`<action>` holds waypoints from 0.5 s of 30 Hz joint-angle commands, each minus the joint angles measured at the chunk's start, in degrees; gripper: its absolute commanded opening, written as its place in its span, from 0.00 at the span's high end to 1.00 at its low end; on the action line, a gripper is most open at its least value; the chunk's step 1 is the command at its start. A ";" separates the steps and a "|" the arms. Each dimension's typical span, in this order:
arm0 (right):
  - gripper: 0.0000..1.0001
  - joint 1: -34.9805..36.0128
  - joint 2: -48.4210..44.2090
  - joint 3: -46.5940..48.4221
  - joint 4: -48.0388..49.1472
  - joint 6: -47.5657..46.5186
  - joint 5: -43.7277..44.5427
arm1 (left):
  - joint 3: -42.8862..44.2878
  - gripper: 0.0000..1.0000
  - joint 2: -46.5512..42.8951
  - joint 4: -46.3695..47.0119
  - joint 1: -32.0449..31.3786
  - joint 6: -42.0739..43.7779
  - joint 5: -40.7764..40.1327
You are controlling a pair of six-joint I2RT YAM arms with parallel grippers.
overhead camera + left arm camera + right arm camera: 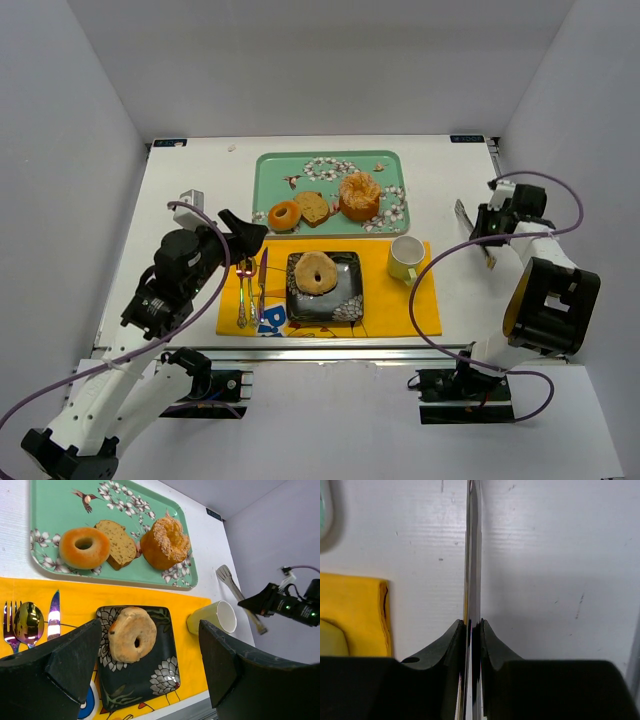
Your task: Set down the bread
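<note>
The bread, a pale tan ring with dark specks, lies on a black floral plate on the yellow mat. In the left wrist view the bread sits on the upper part of the plate. My left gripper is open and empty, raised to the left of the plate; in its own view it frames the bread from above. My right gripper at the right of the table is shut on metal tongs, seen edge-on in the right wrist view between the closed gripper.
A teal tray behind the mat holds an orange-brown donut, a loaf slice and an orange fluted cake. A pale yellow cup stands on the yellow mat. A fork, spoon and knife lie left of the plate.
</note>
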 commanded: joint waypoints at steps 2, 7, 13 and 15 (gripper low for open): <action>0.73 0.54 -2.02 -3.77 9.01 1.72 2.37 | 0.40 0.12 1.20 2.03 0.15 0.94 1.48; 0.46 0.10 0.10 -7.03 9.37 2.17 3.34 | 0.14 0.12 1.73 2.82 0.15 0.77 1.65; 0.24 -1.65 0.54 -6.77 7.44 -0.20 2.11 | 0.14 0.12 1.47 2.64 0.15 0.77 1.39; 0.22 -2.09 -0.51 -4.85 5.95 -0.91 0.88 | 0.05 0.12 1.56 2.73 0.15 0.77 1.39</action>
